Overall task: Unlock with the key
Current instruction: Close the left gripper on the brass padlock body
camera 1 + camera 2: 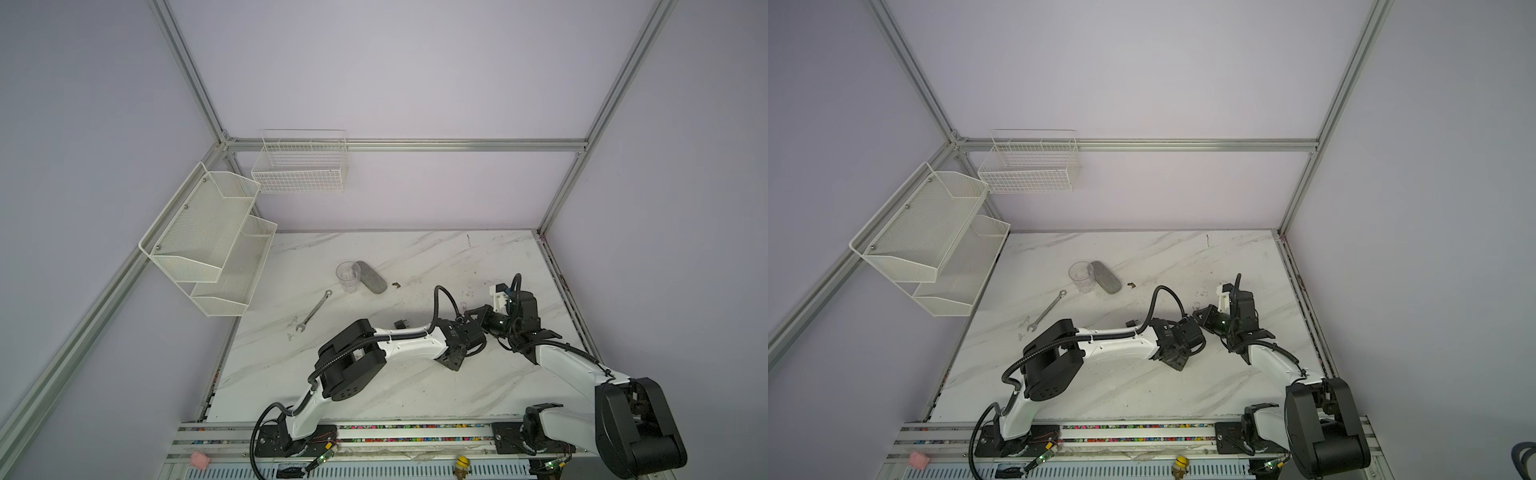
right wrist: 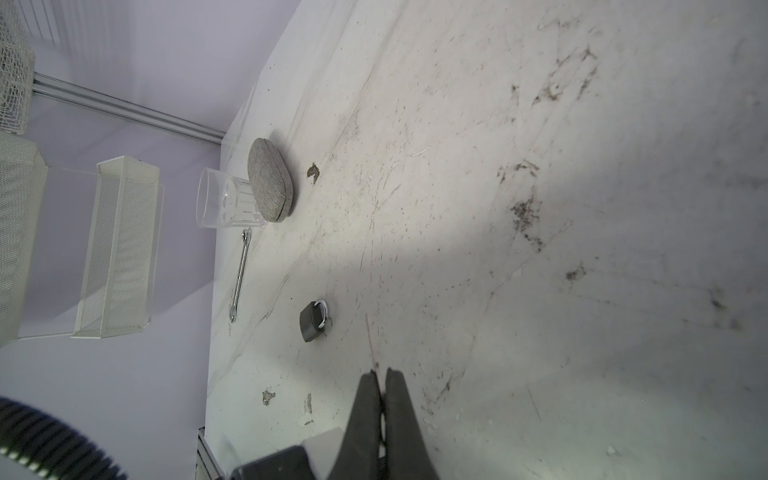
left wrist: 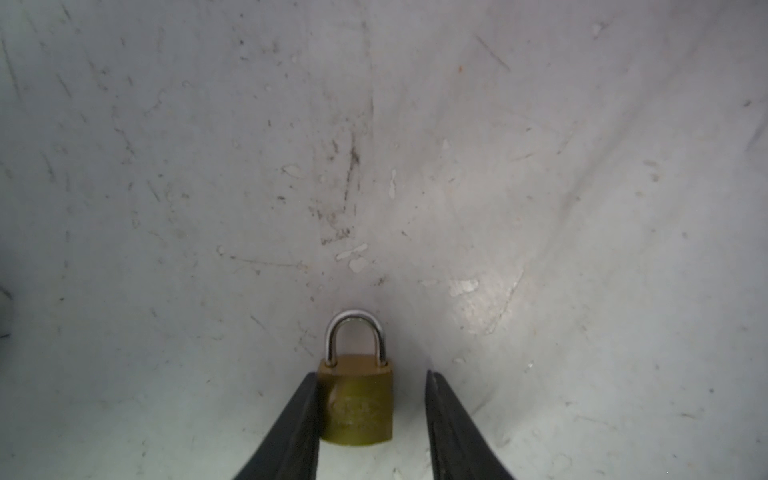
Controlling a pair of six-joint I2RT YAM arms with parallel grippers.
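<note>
A brass padlock [image 3: 357,407] with a steel shackle lies flat on the marble table, between the fingers of my left gripper [image 3: 372,374]. One finger [image 3: 299,415] touches the padlock's side, and a gap separates the opposite finger from it, so the jaws are open around it. In both top views the left gripper [image 1: 455,361] points down at the table and hides the padlock. My right gripper [image 2: 381,371] is shut, and a thin reddish sliver, the key [image 2: 371,340] seen edge-on, pokes out past its tips. In a top view the right gripper [image 1: 471,312] hovers just beside the left wrist.
A grey padlock [image 1: 401,323] lies left of the left wrist. Further back stand a clear cup [image 1: 348,276], a grey oval case [image 1: 371,277] and a small brown bit [image 1: 396,284]. A wrench [image 1: 313,311] lies to the left. White wire shelves [image 1: 208,245] hang on the left wall.
</note>
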